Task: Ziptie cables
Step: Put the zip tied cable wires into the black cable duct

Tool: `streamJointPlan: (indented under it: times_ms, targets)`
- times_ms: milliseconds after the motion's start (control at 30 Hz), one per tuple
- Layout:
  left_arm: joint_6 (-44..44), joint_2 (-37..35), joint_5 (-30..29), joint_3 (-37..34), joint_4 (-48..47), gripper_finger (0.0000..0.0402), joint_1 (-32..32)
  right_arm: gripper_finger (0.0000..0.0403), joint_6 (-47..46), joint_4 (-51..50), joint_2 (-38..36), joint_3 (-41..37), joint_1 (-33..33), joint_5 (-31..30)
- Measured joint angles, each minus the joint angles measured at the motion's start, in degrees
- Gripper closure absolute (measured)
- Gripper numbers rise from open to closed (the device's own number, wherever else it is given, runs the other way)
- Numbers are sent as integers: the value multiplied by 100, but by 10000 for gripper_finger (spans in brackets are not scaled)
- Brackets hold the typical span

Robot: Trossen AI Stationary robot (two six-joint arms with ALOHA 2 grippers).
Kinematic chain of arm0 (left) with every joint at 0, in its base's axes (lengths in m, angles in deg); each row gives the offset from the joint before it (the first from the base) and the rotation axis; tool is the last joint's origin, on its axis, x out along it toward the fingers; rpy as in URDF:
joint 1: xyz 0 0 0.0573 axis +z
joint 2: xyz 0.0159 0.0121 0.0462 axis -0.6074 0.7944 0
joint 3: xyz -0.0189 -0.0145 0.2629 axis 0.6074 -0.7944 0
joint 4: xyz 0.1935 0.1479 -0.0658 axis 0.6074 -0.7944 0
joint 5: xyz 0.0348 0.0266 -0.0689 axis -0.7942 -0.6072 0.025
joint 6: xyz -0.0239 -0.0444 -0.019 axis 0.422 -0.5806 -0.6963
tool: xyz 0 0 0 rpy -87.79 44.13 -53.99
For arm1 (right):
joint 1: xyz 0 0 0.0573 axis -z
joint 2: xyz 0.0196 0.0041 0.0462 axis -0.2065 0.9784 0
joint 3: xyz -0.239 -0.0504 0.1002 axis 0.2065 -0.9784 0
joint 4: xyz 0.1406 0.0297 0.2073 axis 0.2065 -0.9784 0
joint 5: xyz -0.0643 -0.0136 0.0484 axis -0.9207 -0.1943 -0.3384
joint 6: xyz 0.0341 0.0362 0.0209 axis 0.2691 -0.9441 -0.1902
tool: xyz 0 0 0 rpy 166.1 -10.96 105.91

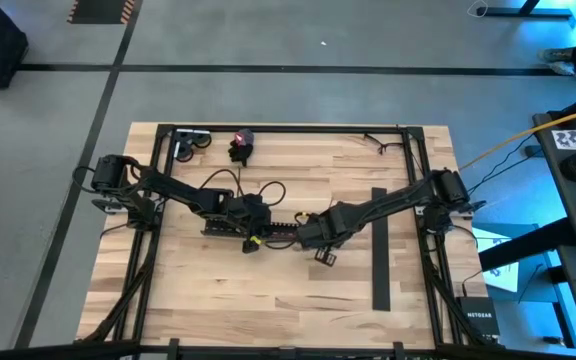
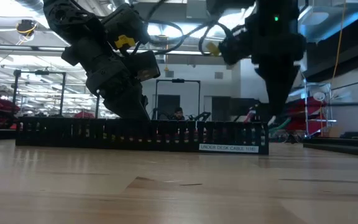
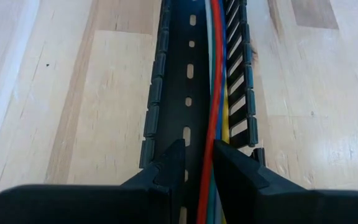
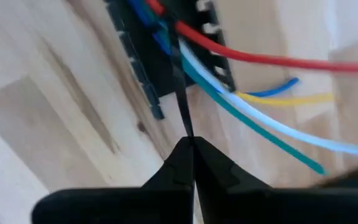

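At the tray's end, right end effector pinches the ziptie; pull straight while left end effector pins the cables.

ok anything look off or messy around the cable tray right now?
Mostly tidy. In the slotted tray the cables lie straight, pinched by the left gripper. Past the tray's end they splay loose over the table, uneven lengths. The right gripper has its fingers shut on a thin black strip. No damage visible.
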Motion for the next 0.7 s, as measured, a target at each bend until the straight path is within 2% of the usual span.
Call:
streamJointPlan:
  times_ms: [333,467,700]
  targets:
    - [2,0,0,-7,-9,325,-4,401,245,2346,-11,-1449,15,483]
    - [102,-177,-4,-2,-161,325,-4,401,426,2600,-37,-1598,22,462]
    - [178,-930,-2,57,-155,325,8,400,677,3029,-17,-1623,5,105]
